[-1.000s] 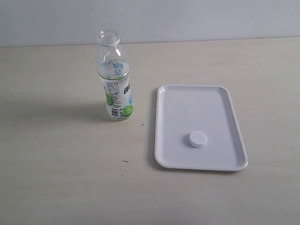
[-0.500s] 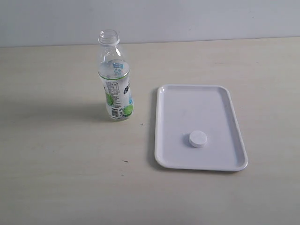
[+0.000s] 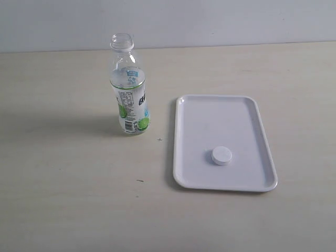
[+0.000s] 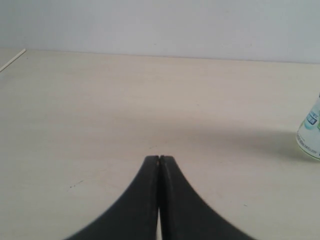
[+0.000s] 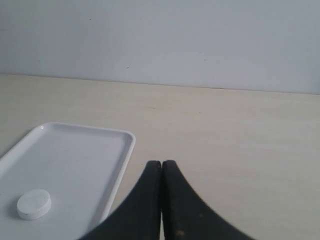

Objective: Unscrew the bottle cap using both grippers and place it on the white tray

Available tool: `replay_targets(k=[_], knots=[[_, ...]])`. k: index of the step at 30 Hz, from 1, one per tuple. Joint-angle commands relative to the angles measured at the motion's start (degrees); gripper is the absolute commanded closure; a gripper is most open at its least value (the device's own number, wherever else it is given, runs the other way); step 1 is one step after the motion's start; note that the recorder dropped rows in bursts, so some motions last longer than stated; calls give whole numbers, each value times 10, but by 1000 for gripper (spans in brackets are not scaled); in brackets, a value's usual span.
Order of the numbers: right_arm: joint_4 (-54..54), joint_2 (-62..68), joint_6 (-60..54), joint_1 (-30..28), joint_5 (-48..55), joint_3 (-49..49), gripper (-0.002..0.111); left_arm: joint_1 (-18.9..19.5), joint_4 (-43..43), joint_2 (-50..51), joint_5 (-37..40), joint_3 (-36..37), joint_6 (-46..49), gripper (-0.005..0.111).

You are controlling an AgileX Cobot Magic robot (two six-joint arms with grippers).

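Pale beige table (image 3: pixel 79 210) fills the scene, with a plain grey-white wall (image 3: pixel 210 21) behind its far edge.

Left gripper (image 4: pixel 160 159): the two black fingers are pressed flat together, with only a hairline seam between them. Nothing is held, and nothing touches the tips. Bare tabletop lies ahead of them, and the bottle (image 4: pixel 311 135) shows only at the edge of the left wrist view, well apart from the tips.

Right gripper (image 5: pixel 161 162): it is shut the same way, finger against finger, and empty. It is well away from the tray, high above the table, and the cap (image 5: pixel 34 204) is further off. Neither gripper shows in the exterior view.

In the exterior view the bottle (image 3: pixel 130 89) stands upright on the table, long axis vertical. Its open mouth points straight up and the neck threads are bare. The label (image 3: pixel 134 110), white and green, wraps the lower body. The bottle is left of the tray (image 3: pixel 220 97) and apart from it.

The tray lies flat, with its long axis running from the near side to the far side of the table. The cap (image 3: pixel 221 155) rests on the tray floor with its flat top up. It is in the nearer half, about midway between the long sides and clear of the rim.
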Motion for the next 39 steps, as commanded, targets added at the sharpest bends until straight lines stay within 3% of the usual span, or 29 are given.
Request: replay_targets(k=[1, 8, 39], knots=[[-5, -4, 2, -3, 0, 3, 108, -12, -6, -4, -3, 0, 0, 107], [-3, -4, 2, -3, 0, 3, 108, -38, -5, -4, -3, 0, 0, 107], [-3, -4, 2, -3, 0, 3, 108, -37, -5, -3, -3, 0, 0, 107]])
